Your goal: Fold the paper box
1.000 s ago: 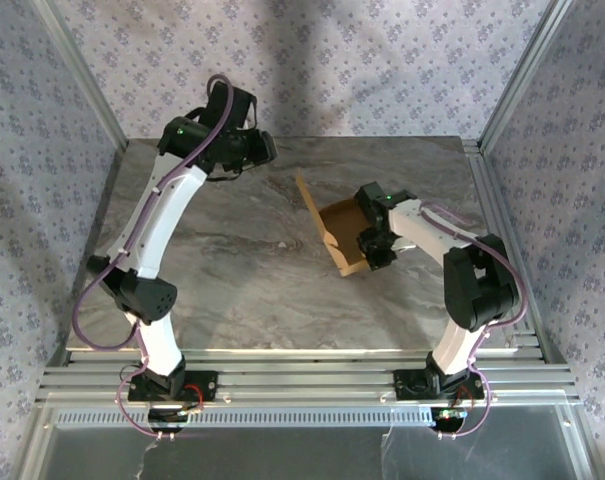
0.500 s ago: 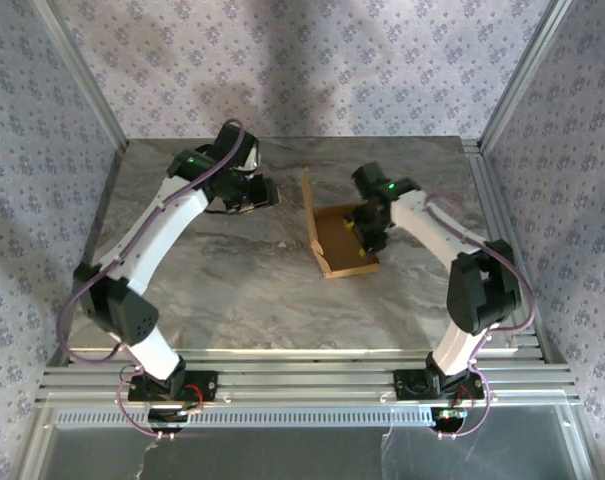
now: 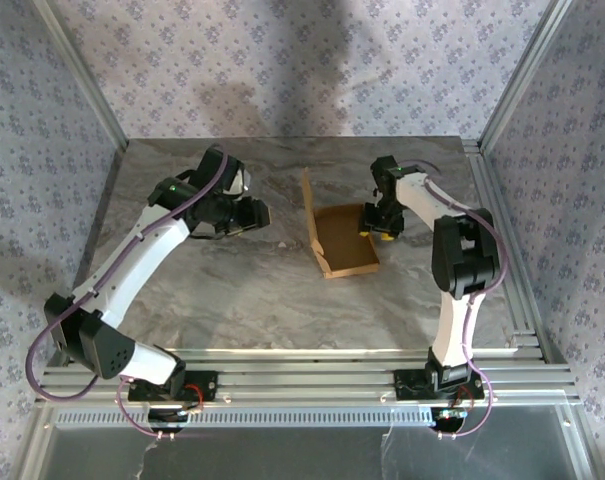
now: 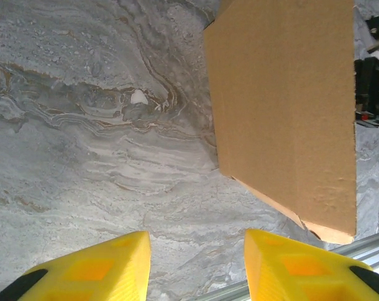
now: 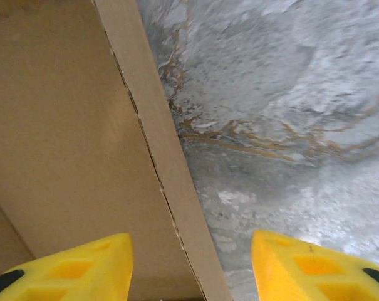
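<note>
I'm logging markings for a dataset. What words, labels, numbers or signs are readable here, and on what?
None readable.
The paper box is plain tan cardboard, no print.
The left end effector and right end effector carry no lettering.
The marble table has veining, no text.
</note>
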